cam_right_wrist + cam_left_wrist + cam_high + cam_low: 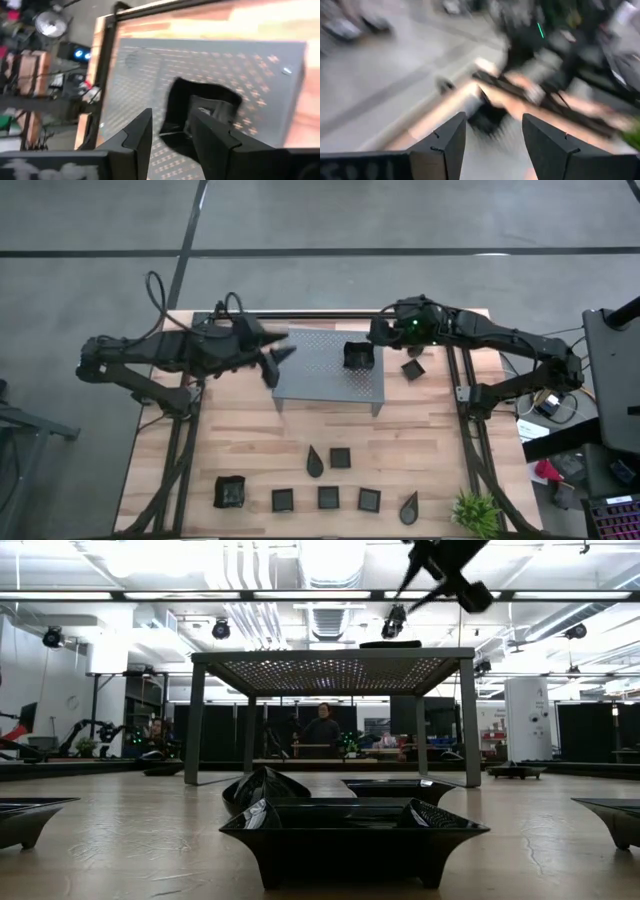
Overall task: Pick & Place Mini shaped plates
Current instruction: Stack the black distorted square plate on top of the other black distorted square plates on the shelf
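**Plate on rack, right arm above it**

While the right gripper (170, 132) is above and clear of a square plate (358, 354), that plate sits on the rack (320, 385) near its right edge. Its fingers look part-spread, nothing between them, the plate already set down. Left gripper (277, 360) hovers at the rack's left edge, fingers spread, empty. Another plate (413, 369) lies just right of the rack; the rest (328, 497) wait near the table's front edge.

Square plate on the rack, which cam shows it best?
Right wrist view: the square plate sits mid-frame on the perforated rack, beyond the right claw. High view shows it small. Low view shows only a dark sliver on top; left wrist view is blurred.
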Controlling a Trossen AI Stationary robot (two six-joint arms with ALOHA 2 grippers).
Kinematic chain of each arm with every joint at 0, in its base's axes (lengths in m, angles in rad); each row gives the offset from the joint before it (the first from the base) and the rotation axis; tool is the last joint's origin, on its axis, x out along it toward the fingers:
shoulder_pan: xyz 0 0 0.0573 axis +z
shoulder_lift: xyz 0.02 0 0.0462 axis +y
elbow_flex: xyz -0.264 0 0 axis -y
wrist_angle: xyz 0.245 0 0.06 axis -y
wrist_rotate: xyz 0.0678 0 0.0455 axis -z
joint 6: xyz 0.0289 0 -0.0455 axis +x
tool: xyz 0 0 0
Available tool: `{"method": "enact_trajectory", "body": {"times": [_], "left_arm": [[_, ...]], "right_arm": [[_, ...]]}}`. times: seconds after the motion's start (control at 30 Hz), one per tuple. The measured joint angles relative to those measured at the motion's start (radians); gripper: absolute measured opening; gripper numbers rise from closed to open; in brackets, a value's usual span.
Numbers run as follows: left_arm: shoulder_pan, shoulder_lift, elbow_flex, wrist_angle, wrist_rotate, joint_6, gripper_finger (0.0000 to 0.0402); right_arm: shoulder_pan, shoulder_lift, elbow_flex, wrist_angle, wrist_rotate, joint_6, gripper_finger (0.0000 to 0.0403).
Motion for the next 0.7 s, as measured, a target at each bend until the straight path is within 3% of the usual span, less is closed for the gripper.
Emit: {"method": "enact_trajectory", "body": {"times": [0.33, 0.4, 0.57, 0.7], "left_arm": [[-0.035, 0.021, -0.010, -0.412, 0.625, -0.080, 0.0188], [-0.067, 0.021, -0.037, -0.451, 0.676, -0.060, 0.0188], [-0.140, 0.021, -0.148, -0.503, 0.693, -0.053, 0.0188], [-0.202, 0.021, -0.274, -0.502, 0.770, -0.110, 0.0188]], "right_arm": [[0.049, 0.000, 0.183, 0.001, 0.000, -0.304, 0.0114], [0.061, 0.000, 0.209, 0.001, 0.000, -0.342, 0.0111], [0.083, 0.000, 0.246, 0.003, 0.001, -0.393, 0.0105], [0.096, 0.001, 0.254, 0.002, 0.001, -0.414, 0.0100]]}}
